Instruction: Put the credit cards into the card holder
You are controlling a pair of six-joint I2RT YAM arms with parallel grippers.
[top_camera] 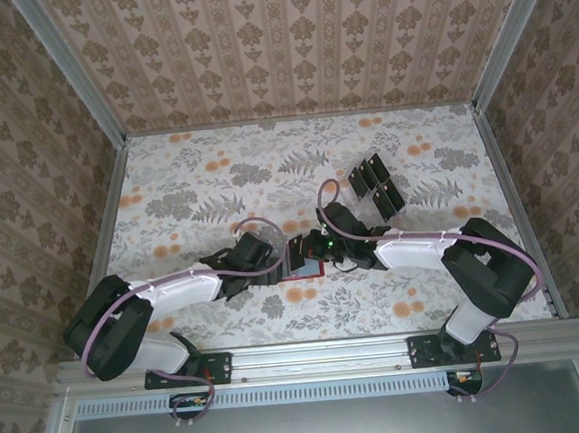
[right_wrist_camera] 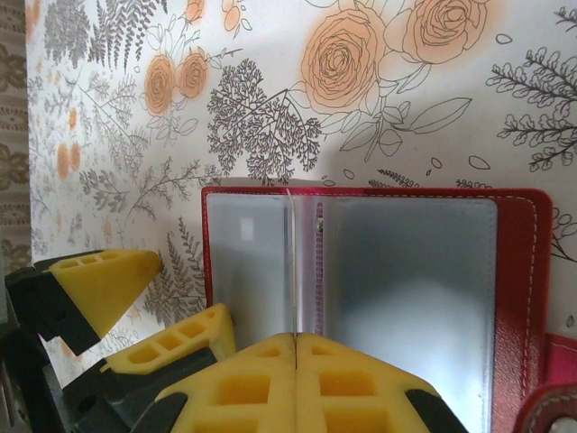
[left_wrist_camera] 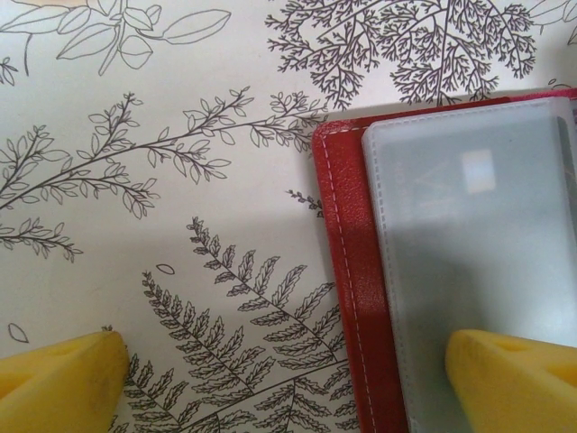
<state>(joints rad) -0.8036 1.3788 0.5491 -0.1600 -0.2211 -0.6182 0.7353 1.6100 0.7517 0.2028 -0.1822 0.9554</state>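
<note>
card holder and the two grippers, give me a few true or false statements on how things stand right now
1. The card holder lies open on the table. True.
2. The left gripper is shut. False: its jaws stand wide apart, one over the holder's clear sleeve, the other over the bare table.
3. The credit cards still on the table lie grouped, apart from the holder. True.
4. The right gripper holds a black card. True.
5. The holder sits at the far edge of the table. False: it lies between the two grippers, towards the near side.
</note>
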